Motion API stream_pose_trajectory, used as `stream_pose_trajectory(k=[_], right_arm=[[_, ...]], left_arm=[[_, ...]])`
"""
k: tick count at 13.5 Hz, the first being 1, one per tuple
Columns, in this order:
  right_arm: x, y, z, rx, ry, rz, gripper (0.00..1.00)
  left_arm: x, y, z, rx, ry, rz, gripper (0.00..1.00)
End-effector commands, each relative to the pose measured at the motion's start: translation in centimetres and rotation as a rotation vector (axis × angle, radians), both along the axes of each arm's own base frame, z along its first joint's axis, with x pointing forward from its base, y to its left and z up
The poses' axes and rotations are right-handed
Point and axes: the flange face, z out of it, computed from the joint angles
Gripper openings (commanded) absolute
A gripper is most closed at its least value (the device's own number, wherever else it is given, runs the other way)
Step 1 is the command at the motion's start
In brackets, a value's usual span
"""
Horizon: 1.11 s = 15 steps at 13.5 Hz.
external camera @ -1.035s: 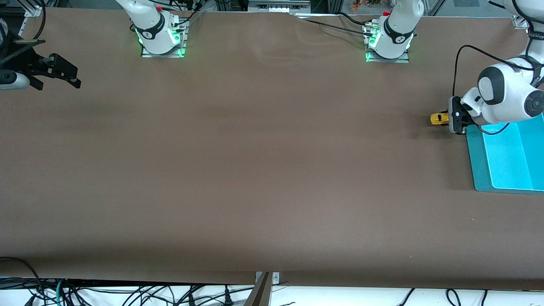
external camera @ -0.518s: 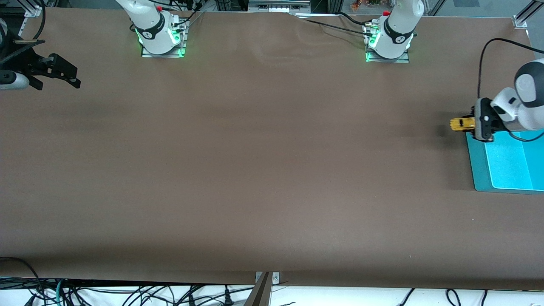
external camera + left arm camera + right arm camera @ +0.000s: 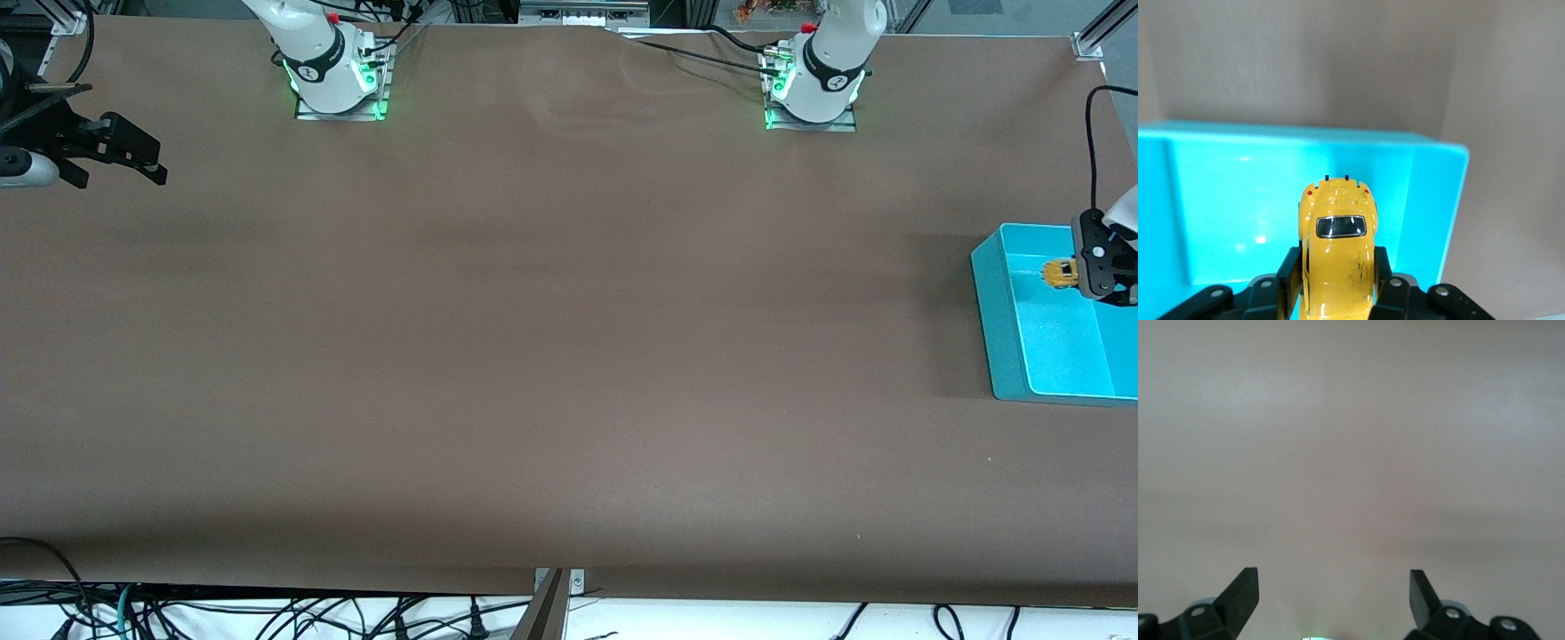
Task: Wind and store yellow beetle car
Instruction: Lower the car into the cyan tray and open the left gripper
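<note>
The yellow beetle car (image 3: 1059, 273) is held in my left gripper (image 3: 1077, 271), over the turquoise bin (image 3: 1000, 329) at the left arm's end of the table. In the left wrist view the car (image 3: 1337, 250) sits between the black fingers (image 3: 1290, 270), which press its sides, and the bin's inside (image 3: 1225, 207) lies below it. My right gripper (image 3: 142, 164) is open and empty, held above the table at the right arm's end; its wrist view shows the gripper (image 3: 1333, 590) with its fingers wide apart over bare brown table.
The brown table (image 3: 551, 338) stretches between the two arm bases (image 3: 338, 76) (image 3: 811, 84). The bin stands at the table's edge, with cables along the front edge.
My left gripper has carried the car from above the table beside the bin to above the bin's inside. The right arm has not moved.
</note>
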Motion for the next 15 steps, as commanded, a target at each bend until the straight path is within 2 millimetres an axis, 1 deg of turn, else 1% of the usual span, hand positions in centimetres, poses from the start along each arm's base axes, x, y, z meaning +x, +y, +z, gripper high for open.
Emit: stream_pose_trajectory(k=[1,2,4,5,6,7,8,9,12,13,14,15], right_arm=[[0.1,-0.2,0.5,0.001,0.009,-0.015,1.0],[0.1,-0.2,0.5,0.001,0.009,-0.015,1.0],[0.1,-0.2,0.5,0.001,0.009,-0.017,1.0],[0.1,-0.2,0.5,0.001,0.007,-0.015,1.0],[0.1,-0.2,0.5,0.001,0.009,-0.015,1.0],[0.1,-0.2,0.5,0.001,0.009,-0.017,1.0],[0.1,-0.2,0.5,0.001,0.009,-0.015,1.0],[0.1,-0.2,0.5,0.001,0.009,-0.015,1.0],[0.1,-0.2,0.5,0.001,0.009,-0.015,1.0],[0.1,-0.2,0.5,0.002,0.009,-0.015,1.0],[0.1,-0.2,0.5,0.002,0.009,-0.015,1.0],[0.1,-0.2,0.5,0.001,0.009,-0.015,1.0]], left_arm=[[-0.8,5.6,-7.4,-0.025,-0.01,-0.056,0.3],[-0.2,5.5,-9.6,-0.029,-0.037,-0.092,0.32],[0.3,5.3,-10.7,-0.02,-0.057,-0.129,0.32],[0.3,5.2,-11.4,-0.024,-0.049,-0.129,0.36],[0.4,5.1,-12.0,-0.021,-0.052,-0.135,0.47],[0.4,5.1,-12.6,-0.016,-0.064,-0.142,0.82],[0.6,4.2,-12.7,-0.018,-0.064,-0.151,1.0],[0.8,3.9,-12.4,-0.019,-0.063,-0.157,1.0],[0.8,3.8,-9.5,-0.025,-0.058,-0.144,1.0],[0.5,3.8,-7.8,-0.033,-0.049,-0.126,1.0],[0.2,3.7,-5.6,-0.045,-0.044,-0.097,1.0],[0.2,3.6,-2.6,-0.059,-0.081,-0.063,1.0]])
